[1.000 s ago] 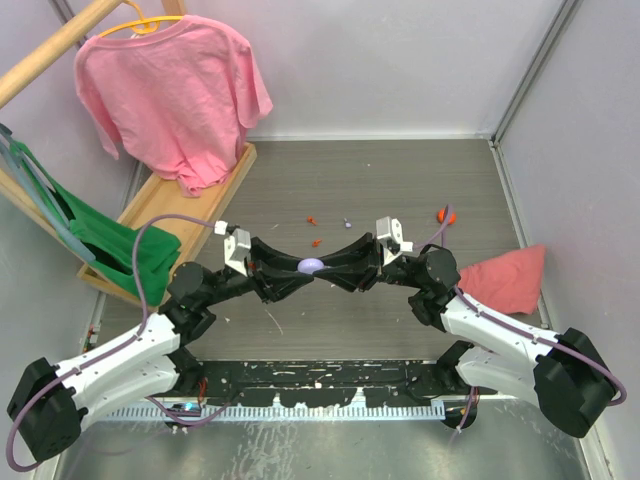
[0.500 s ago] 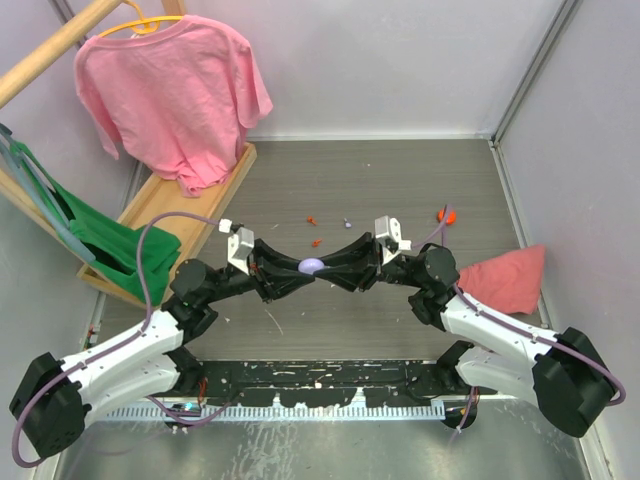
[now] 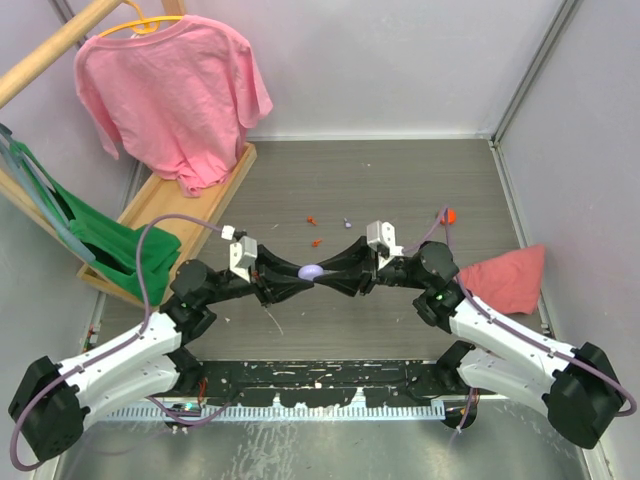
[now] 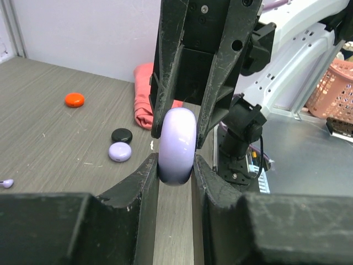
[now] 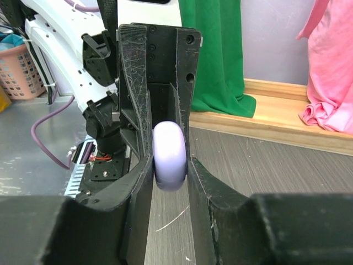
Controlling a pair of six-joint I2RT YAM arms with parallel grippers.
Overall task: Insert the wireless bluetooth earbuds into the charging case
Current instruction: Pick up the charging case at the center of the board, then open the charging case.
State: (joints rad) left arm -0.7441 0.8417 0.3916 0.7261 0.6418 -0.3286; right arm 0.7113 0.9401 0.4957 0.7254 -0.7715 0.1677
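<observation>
Entry: held lilac disc [image 4: 176, 138], on edge, well apart from the red cloth [image 4: 144, 105]; left gripper [image 4: 175, 163] and right gripper [image 5: 169, 163] both clamped on it from opposite sides; charging case [image 4: 122, 134], contents not discernible, lay near the cloth; loose lilac disc [image 4: 119, 151] just beyond the case from the cloth; orange disc [image 4: 74, 99] farther from the cloth.

Lilac disc [image 4: 176, 144] glossy smooth plastic; L end effector fingers [image 4: 144, 176] matt blk, scuffed; tabletop [image 4: 55, 138] wood-grain.
</observation>
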